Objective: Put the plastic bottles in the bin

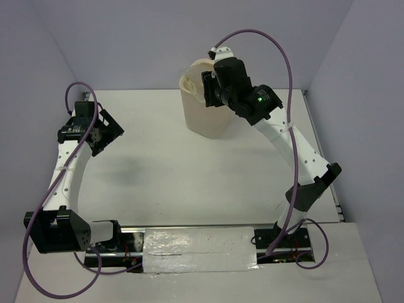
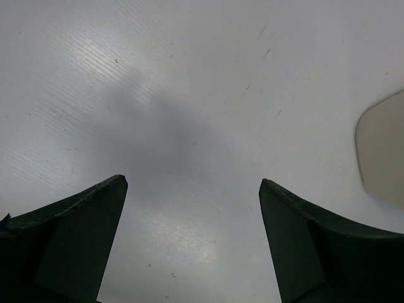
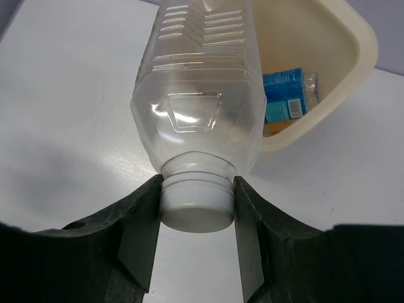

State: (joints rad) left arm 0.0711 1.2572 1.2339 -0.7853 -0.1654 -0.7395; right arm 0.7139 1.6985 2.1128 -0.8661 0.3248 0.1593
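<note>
A white surface (image 1: 189,183), faintly ribbed and flecked with small dark specks (image 2: 115,61), lies between pale grey walls (image 1: 126,38). A crinkled silvery strip (image 1: 199,251) covers part of its near edge.

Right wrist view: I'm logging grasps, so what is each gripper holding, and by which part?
The right gripper pinches a clear ribbed plastic bottle by its white screw cap. The left gripper is open, holding nothing.
</note>
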